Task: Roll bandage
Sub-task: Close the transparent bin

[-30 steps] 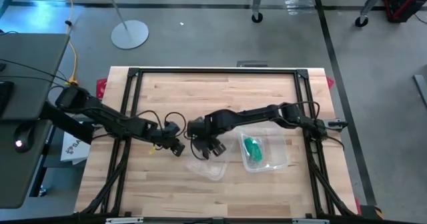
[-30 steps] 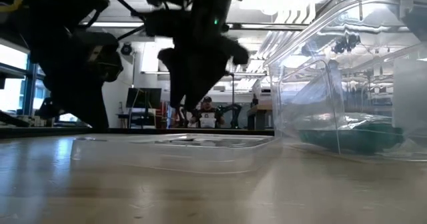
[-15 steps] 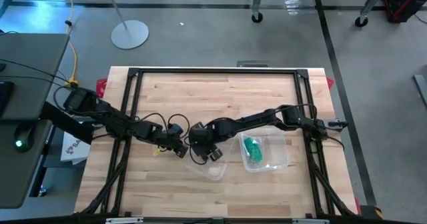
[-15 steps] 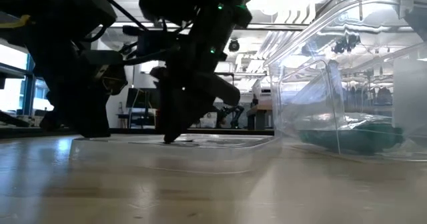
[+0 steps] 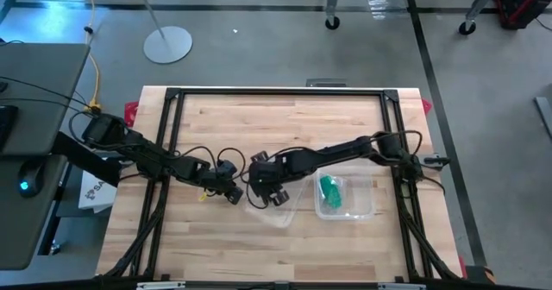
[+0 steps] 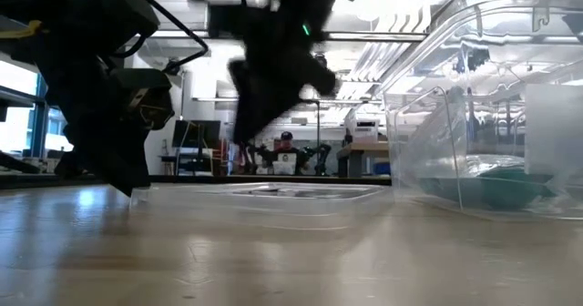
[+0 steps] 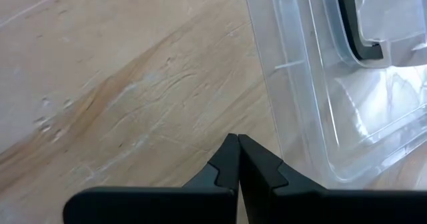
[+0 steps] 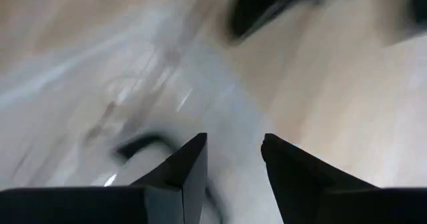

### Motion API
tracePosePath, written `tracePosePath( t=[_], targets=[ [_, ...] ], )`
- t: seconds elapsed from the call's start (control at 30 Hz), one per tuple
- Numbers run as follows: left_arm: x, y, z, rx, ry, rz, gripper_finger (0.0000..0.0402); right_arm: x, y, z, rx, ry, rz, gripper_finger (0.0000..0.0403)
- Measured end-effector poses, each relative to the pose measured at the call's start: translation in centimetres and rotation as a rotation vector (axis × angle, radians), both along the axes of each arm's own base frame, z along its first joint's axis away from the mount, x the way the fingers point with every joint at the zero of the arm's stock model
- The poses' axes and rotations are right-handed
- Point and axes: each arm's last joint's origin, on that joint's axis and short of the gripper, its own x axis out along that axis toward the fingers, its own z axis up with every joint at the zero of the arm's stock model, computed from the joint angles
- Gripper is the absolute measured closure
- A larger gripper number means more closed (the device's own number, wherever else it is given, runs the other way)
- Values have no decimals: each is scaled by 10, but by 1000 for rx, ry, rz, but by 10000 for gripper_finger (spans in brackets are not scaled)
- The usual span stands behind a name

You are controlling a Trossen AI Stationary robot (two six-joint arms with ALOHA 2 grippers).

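Right gripper [image 5: 274, 195] is above the clear lid [image 5: 274, 211] near the middle of the surface [image 5: 285, 117]; its fingers [image 8: 183, 177] stand apart with a gap between them and nothing visibly clamped, though the blurred wrist view makes it hard to say whether they touch the lid. In the low view this gripper [image 6: 250, 115] hangs clear of the lid [image 6: 264, 197]. Left gripper [image 5: 231, 195] is clenched, fingertips [image 7: 230, 161] pressed together with nothing between them, low over the wood just beside the lid's edge [image 7: 293, 84]. The lid's black handle [image 7: 357, 24] shows beyond. The bandage [image 5: 330, 192], a small green roll, lies inside the open clear box [image 5: 362, 205] just to the right of the lid, apart from both grippers; the low view shows it [image 6: 510, 186] resting on the box floor [image 6: 437, 160].
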Motion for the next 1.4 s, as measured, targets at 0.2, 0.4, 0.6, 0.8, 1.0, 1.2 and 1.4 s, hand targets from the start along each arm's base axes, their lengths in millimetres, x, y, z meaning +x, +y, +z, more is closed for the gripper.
tracePosePath(
  t=[0.2, 0.4, 0.6, 0.8, 1.0, 1.2, 1.4],
  targets=[
    [-1, 0, 0, -1, 9, -2, 401, -14, -1, -40, 1, 88, 21, 263],
    [1, 0, 0, 2, -8, -13, 401, -25, -5, -69, -121, 56, 35, 264],
    [1, -1, 0, -1, -20, -15, 401, -34, -7, -88, -153, 38, 138, 264],
    [1, -1, 0, -5, -19, -19, 401, -38, 4, -87, -331, 58, 185, 264],
    [2, -1, 0, -8, -19, -19, 401, -35, 2, -89, -283, 72, 217, 264],
    [2, -1, 1, -13, -23, -23, 401, -31, -2, -101, -284, 77, 263, 264],
    [2, -2, 1, -23, -23, -50, 402, -22, -1, -106, -326, -2, 328, 264]
  ],
)
